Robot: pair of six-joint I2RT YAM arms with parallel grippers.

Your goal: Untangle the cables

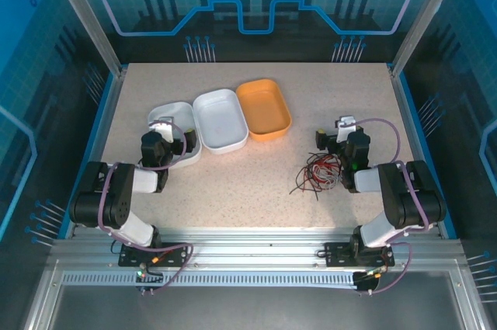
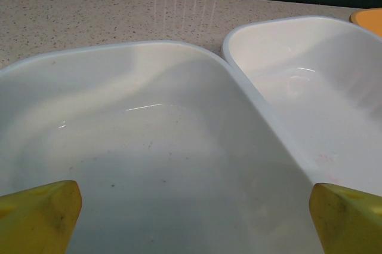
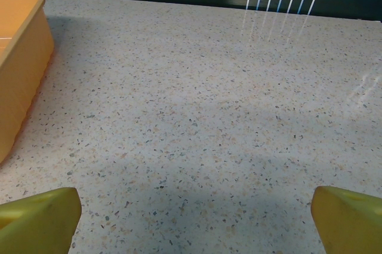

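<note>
The cables (image 1: 320,171) lie in one tangled heap of red, black and whitish wires on the speckled table, just left of my right arm. My right gripper (image 1: 339,134) sits beyond the heap, open, its yellow fingertips (image 3: 39,218) wide apart over bare table with nothing between them. Over the leftmost white tray (image 1: 177,116) my left gripper (image 1: 169,134) is open too. In the left wrist view the yellow fingertips (image 2: 349,218) frame that tray's inside (image 2: 149,164), and nothing is held.
Three trays stand in a row at the back middle: the leftmost white one, a second white one (image 1: 221,119) and an orange one (image 1: 264,108). The orange tray's wall (image 3: 21,57) is at the left of the right wrist view. Metal frame posts border the table.
</note>
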